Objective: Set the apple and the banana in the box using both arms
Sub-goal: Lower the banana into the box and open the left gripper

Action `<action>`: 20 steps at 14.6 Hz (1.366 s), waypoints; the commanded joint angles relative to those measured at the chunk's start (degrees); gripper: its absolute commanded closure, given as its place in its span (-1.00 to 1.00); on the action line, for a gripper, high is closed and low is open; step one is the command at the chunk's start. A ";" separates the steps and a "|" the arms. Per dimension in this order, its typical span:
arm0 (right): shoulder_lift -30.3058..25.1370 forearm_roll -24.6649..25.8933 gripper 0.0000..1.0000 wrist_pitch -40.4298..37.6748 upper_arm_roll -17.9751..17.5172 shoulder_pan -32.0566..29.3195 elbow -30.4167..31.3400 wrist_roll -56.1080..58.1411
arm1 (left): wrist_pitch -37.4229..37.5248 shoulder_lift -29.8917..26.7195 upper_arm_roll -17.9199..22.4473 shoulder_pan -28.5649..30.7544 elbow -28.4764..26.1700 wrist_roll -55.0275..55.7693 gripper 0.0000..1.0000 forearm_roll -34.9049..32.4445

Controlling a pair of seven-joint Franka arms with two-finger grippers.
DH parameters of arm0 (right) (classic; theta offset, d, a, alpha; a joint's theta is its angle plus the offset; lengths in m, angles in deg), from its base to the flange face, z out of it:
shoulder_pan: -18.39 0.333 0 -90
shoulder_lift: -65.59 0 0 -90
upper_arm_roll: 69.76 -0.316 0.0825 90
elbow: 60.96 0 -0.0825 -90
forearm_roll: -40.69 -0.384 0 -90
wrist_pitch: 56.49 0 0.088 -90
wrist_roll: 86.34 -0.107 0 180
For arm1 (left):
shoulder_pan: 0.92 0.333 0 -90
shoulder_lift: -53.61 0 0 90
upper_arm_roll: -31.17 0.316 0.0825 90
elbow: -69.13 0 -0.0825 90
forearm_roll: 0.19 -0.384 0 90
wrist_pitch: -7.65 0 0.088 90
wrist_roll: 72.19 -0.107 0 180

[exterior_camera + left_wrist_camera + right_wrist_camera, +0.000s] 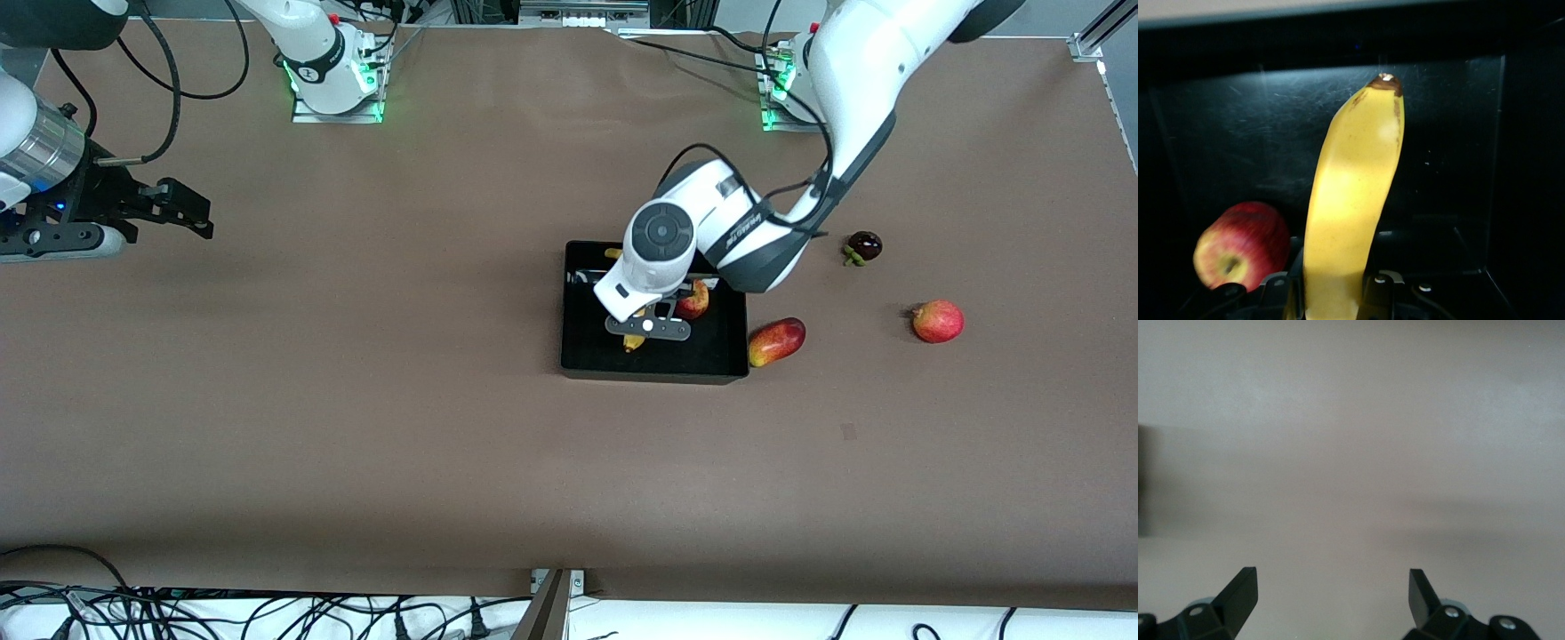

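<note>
The black box (653, 372) sits mid-table. My left gripper (647, 324) is still above it, shut on the yellow banana (633, 342). In the left wrist view the banana (1355, 193) stands out from between the fingers (1377, 293) over the box floor (1238, 120), its dark tip toward the box wall. The red apple (694, 300) with a yellow patch lies in the box beside the gripper, and it also shows in the left wrist view (1241, 243). My right gripper (197, 218) is open and empty over bare table at the right arm's end, as the right wrist view (1331, 587) shows.
An oblong red-and-yellow fruit (777, 341) lies against the box's outer wall toward the left arm's end. A pinkish-red round fruit (938, 321) and a dark purple fruit (863, 246) lie farther toward that end. The brown table stretches wide around the box.
</note>
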 commanded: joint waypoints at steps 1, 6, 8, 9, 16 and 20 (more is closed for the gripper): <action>0.36 0.30 -1.00 -0.21 -0.74 -0.74 -0.99 -0.14 | -1.63 3.73 -0.15 -0.78 2.18 0.13 0.91 -0.51; 0.28 0.30 -1.00 -0.21 -0.74 -0.74 -0.99 -0.14 | -2.70 4.53 0.02 -1.22 2.44 0.31 -0.99 -0.42; 0.28 0.30 -1.00 -0.12 -0.74 -0.74 -0.99 -0.14 | -2.17 3.66 0.11 -0.08 2.79 0.39 -1.00 -0.42; 0.36 0.30 -1.00 -0.12 -0.74 -0.74 -0.99 -0.23 | -1.39 2.17 0.11 1.92 2.80 0.40 -1.00 -0.42; 0.36 0.30 -1.00 -0.12 -0.74 -0.74 -0.99 -0.14 | 24.77 -8.82 -0.59 11.87 14.54 -1.88 -1.00 -0.42; 0.36 0.39 -1.00 -0.21 -0.74 -0.74 -0.99 -0.14 | 37.53 -8.92 -0.59 13.97 22.12 -16.53 -1.00 -0.16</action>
